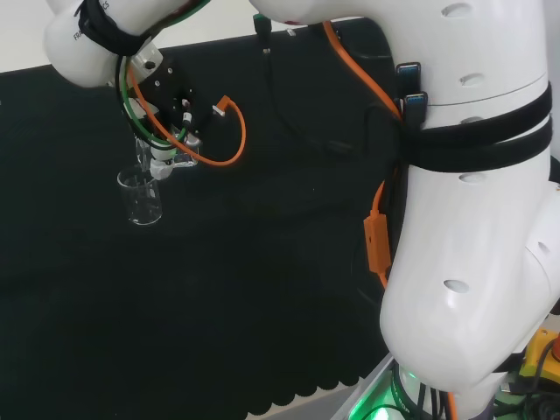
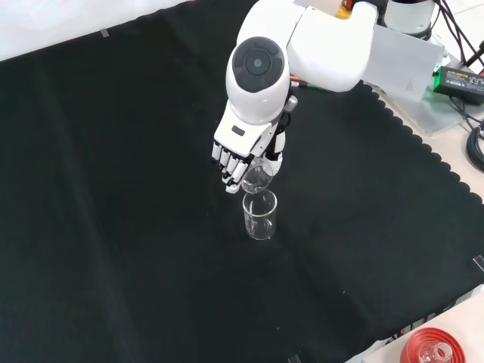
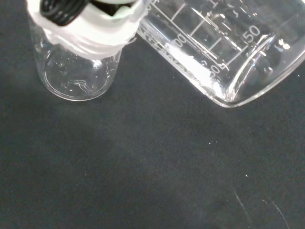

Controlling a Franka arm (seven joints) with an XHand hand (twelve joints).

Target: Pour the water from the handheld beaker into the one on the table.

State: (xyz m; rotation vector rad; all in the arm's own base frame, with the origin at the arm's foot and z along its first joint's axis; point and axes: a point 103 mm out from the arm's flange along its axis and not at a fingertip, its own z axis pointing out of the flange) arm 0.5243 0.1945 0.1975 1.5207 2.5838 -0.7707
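In the front view, a clear beaker point(image 2: 259, 215) stands upright on the black cloth point(image 2: 113, 227) near the middle of the bench. Just behind it, the hand point(image 2: 240, 151) has its fingers point(image 2: 229, 172) curled round a second beaker point(image 2: 257, 177), held tilted with its mouth over the standing one. In the wrist view the tilted beaker point(image 3: 224, 52) lies close beside the standing beaker point(image 3: 78, 71).

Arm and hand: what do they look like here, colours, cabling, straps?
The arm is glossy white with rounded links; a round grey cap closes one joint. Black straps band the big link, and an orange cable loops beside the wrist, with an orange connector block lower down. The hand is white with black finger joints.
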